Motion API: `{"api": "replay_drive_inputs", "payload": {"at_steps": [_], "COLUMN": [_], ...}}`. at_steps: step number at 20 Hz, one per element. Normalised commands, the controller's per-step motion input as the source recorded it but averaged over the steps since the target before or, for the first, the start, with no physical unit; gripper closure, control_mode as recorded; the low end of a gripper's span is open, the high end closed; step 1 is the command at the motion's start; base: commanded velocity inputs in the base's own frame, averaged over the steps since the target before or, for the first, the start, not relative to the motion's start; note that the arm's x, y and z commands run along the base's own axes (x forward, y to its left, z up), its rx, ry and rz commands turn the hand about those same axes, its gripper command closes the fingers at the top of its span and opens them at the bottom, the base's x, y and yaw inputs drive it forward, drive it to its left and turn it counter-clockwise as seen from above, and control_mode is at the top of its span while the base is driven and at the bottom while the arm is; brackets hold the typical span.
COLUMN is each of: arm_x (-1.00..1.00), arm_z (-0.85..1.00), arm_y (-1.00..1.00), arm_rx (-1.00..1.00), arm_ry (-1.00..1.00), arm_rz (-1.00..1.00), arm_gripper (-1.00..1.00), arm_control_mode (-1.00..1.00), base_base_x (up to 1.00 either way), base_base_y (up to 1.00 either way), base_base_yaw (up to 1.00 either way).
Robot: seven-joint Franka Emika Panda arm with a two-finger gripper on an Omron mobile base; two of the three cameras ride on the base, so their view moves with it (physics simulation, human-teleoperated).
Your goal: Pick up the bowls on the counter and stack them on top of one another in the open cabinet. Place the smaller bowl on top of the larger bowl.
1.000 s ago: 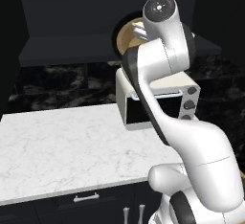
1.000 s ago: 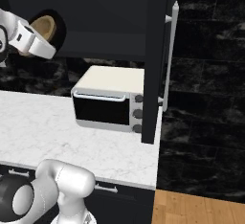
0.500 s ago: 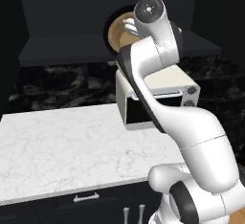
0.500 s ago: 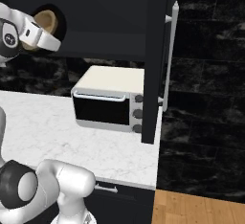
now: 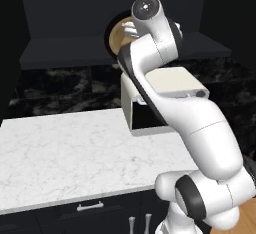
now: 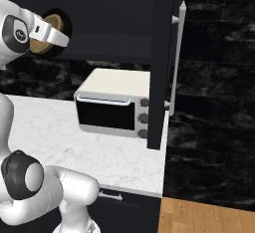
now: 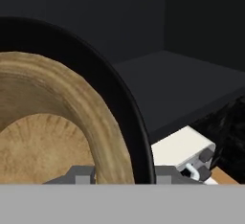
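Two bowls are counted: one tan wooden bowl (image 7: 57, 122) nested inside one wider black bowl (image 7: 129, 108), both tipped on edge and carried high at the mouth of the dark wall cabinet (image 5: 65, 48). The pincer (image 5: 129, 29) is closed on the rims of the nested pair. One cream toaster oven (image 6: 112, 105) is seen on the white marble bench (image 5: 65, 153).

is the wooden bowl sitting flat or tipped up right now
Tipped up. The wooden bowl stands nearly on edge, its round opening facing sideways, nested inside the black bowl, raised in front of the open cabinet.
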Motion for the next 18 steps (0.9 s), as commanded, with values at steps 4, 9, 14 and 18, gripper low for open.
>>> {"api": "replay_drive_inputs", "payload": {"at_steps": [4, 9, 14, 18], "arm_x": [0.09, 0.3, 0.53, 0.41], "arm_z": [0.01, -0.02, -0.08, -0.15], "arm_y": [0.0, 0.0, 0.0, 0.0], "arm_rx": [0.04, 0.04, 0.04, 0.01], "arm_ry": [0.05, 0.03, 0.0, 0.0], "arm_rz": [0.0, -0.04, -0.07, -0.04], "arm_gripper": [1.0, 1.0, 1.0, 1.0], "arm_control_mode": [-1.0, -1.0, -1.0, -1.0], "base_base_x": [0.0, 0.0, 0.0, 0.0], "base_base_y": [0.0, 0.0, 0.0, 0.0], "base_base_yaw": [0.0, 0.0, 0.0, 0.0]}}
